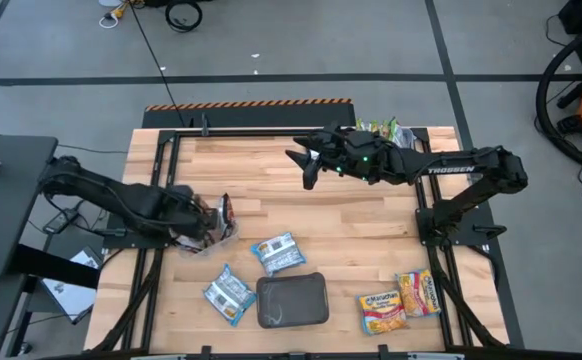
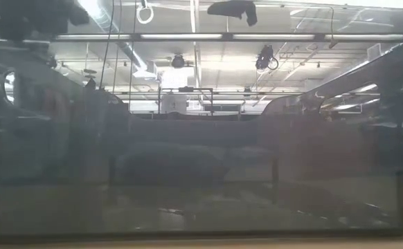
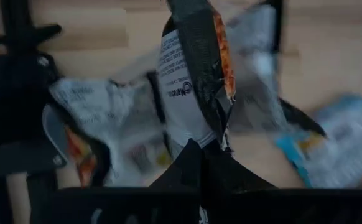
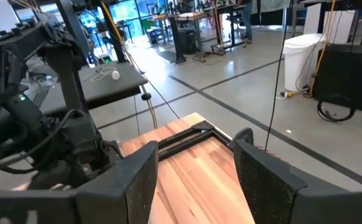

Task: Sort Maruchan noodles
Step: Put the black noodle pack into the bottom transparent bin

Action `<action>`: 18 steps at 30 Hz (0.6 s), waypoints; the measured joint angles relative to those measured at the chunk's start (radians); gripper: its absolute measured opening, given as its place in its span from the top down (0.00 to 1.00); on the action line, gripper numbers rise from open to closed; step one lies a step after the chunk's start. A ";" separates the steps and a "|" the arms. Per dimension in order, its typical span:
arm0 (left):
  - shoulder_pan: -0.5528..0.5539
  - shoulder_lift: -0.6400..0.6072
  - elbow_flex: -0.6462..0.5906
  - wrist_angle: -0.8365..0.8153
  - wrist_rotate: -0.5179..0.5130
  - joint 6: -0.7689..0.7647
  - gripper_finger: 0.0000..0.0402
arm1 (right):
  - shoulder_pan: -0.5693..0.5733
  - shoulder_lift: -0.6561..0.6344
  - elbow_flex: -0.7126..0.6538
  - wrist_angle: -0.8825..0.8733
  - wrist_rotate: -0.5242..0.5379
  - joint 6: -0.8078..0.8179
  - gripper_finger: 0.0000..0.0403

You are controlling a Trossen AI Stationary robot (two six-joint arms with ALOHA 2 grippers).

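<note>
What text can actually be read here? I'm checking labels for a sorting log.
"TROSSEN": on the right arm, high view.
"Maruchan": partly legible, sideways, on the dark packet pinched in the left gripper.
Print on the blue packets and yellow packets: too small to read.

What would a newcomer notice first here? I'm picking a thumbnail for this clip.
The left hand, at the table's left edge, is shut on a dark packet over a small pile. The right hand hangs open and empty above the far middle, and a grey tray lies near the front between blue packets and yellow packets.
</note>
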State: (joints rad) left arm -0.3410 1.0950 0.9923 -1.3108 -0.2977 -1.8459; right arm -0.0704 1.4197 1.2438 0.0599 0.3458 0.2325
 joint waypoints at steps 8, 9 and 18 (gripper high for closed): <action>0.058 0.049 -0.101 0.229 -0.095 0.009 0.96 | -0.001 0.000 0.000 -0.044 -0.005 0.000 0.47; 0.066 0.055 -0.109 0.266 -0.099 0.025 0.95 | -0.004 0.000 0.000 -0.058 -0.007 0.001 0.47; 0.138 0.100 -0.116 0.335 -0.034 0.150 0.84 | -0.120 0.016 0.000 -0.427 -0.043 0.047 0.47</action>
State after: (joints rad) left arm -0.2034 1.1947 0.8761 -0.9756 -0.3318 -1.6963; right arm -0.1905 1.4354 1.2442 -0.3674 0.3029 0.2797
